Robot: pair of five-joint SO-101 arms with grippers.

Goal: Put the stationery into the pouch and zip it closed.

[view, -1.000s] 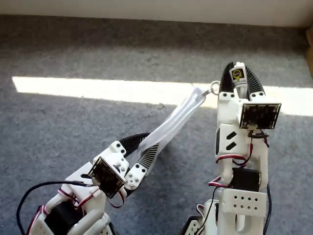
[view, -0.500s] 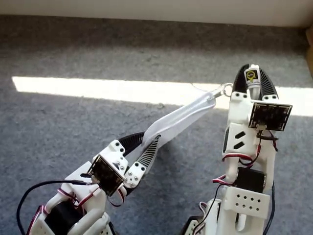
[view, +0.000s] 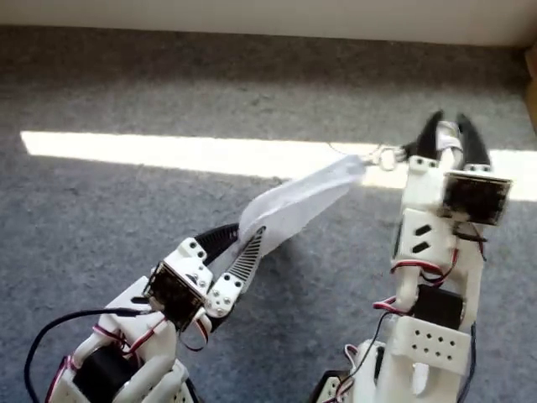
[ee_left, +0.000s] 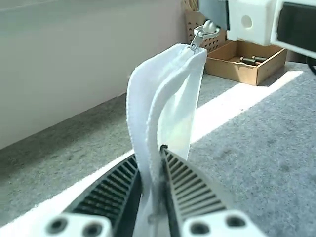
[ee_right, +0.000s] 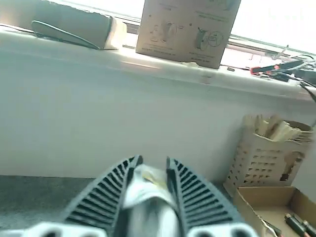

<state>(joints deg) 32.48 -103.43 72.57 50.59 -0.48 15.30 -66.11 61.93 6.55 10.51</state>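
The pouch hangs off the carpet at mid-frame, stretched from lower left to upper right. Its zipper ring sits at the far corner, so the zip looks run nearly to its end; whether the stationery is inside cannot be told. The left gripper pinches the pouch's lower end. The right gripper is opening around a white tab apparently tied to the ring. Compared with a second ago, the right arm is further right and the pouch is tauter.
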